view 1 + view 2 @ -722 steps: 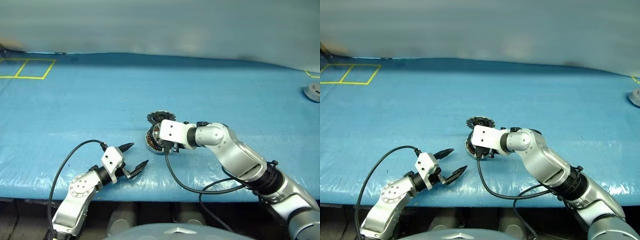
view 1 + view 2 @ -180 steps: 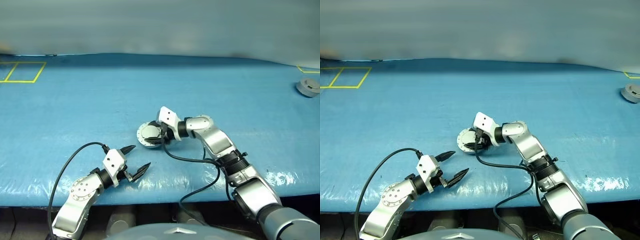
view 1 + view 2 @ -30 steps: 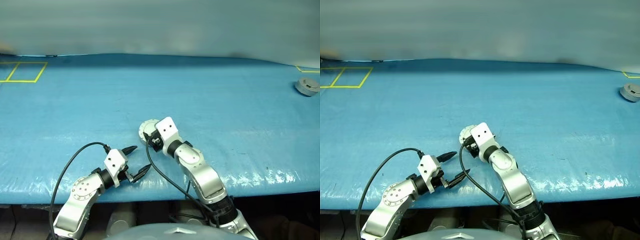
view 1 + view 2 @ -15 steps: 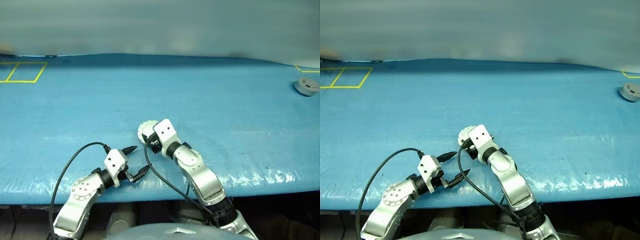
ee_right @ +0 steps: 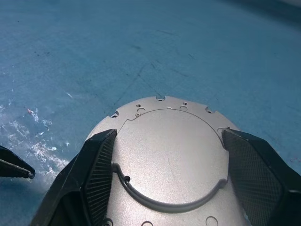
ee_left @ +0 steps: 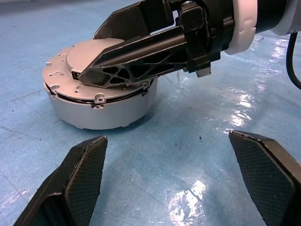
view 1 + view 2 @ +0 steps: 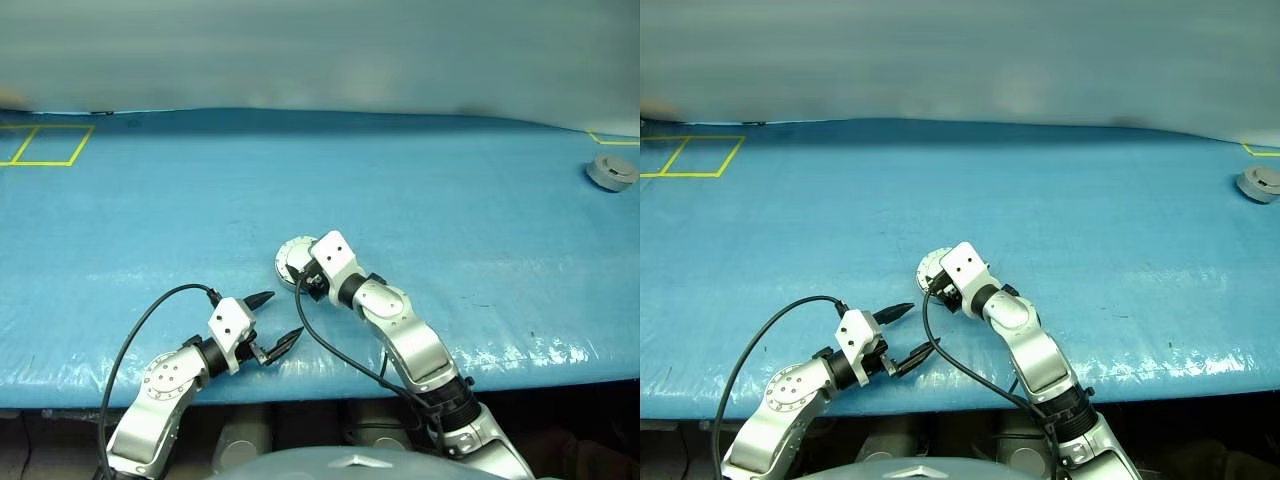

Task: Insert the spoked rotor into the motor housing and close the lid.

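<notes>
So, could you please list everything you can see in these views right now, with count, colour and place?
lid: one, silver-grey, plain face up, on top of the motor housing, between the right gripper's fingers.
motor housing: one, silver-grey, on the table near its front edge, around the middle.
round part: one, grey, far right of the table; too small to identify.
tape squares: two, yellow outlines, far left of the table.
table cover: one, blue, over the whole table.
cables: two, black, one at each wrist.
left gripper: one, black fingers, open, near the front edge, short of the housing.
right gripper: one, black fingers, astride the lid.
</notes>
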Tool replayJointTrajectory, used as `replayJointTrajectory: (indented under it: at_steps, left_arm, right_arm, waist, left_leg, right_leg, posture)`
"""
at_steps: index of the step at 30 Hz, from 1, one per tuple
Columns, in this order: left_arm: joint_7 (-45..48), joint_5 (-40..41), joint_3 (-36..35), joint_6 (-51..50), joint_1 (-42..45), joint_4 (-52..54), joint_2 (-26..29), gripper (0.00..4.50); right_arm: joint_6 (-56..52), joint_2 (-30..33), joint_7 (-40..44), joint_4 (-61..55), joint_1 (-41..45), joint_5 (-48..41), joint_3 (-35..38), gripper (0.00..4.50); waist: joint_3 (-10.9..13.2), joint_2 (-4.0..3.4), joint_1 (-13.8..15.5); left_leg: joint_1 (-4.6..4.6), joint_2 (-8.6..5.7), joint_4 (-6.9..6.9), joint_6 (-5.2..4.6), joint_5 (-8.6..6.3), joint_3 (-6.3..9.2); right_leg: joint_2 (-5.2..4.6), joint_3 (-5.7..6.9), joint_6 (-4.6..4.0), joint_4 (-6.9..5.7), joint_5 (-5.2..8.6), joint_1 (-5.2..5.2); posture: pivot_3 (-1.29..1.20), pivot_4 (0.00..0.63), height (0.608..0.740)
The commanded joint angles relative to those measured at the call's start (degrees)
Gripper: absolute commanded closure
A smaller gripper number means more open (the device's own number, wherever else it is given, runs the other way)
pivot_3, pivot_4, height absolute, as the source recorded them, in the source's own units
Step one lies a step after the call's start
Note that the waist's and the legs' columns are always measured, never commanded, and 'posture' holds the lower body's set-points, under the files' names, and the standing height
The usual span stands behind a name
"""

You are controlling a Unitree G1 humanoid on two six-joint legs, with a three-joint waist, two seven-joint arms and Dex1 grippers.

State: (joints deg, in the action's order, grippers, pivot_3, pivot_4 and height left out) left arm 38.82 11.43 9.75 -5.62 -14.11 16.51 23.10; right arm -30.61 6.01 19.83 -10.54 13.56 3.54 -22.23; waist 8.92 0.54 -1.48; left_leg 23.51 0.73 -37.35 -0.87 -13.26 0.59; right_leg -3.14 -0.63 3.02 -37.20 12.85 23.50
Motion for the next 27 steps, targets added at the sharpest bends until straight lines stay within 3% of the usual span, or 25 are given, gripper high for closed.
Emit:
replayJointTrajectory:
  at_steps: [1, 12, 27]
  left_arm:
    - [0.2, 0.6, -0.4, 1.1, 0.3, 1.4, 0.1, 0.00]
    - [0.1, 0.7, -0.4, 0.8, 0.2, 1.3, 0.1, 0.00]
    - [-0.2, 0.6, -0.3, 0.4, 0.4, 1.7, -0.1, 0.00]
  right_arm:
    - [-0.4, 0.0, 0.5, -0.3, 0.6, -0.3, 0.2, 1.25]
    - [-8.2, -3.1, -1.3, -4.1, -0.6, -0.4, -1.4, 1.25]
    - [-1.0, -0.6, -0.7, -0.3, -1.7, 0.9, -2.0, 1.25]
  waist:
    - [0.0, 0.00, 0.0]
    - [0.0, 0.01, 0.0]
    - [0.0, 0.03, -0.1]
  left_leg:
    - [0.00, 0.00, 0.00, 0.00, 0.00, 0.00]
    - [-0.02, 0.02, 0.00, 0.00, 0.00, -0.04]
    - [-0.04, 0.02, 0.00, 0.00, 0.00, -0.06]
  right_leg:
    - [0.00, 0.00, 0.00, 0.00, 0.00, 0.00]
    - [0.01, -0.04, 0.01, -0.01, -0.01, 0.00]
    - [0.01, -0.05, 0.06, -0.01, 0.02, -0.01]
  posture:
    - [0.00, 0.150, 0.740]
    - [0.00, 0.150, 0.740]
    - [0.00, 0.150, 0.740]
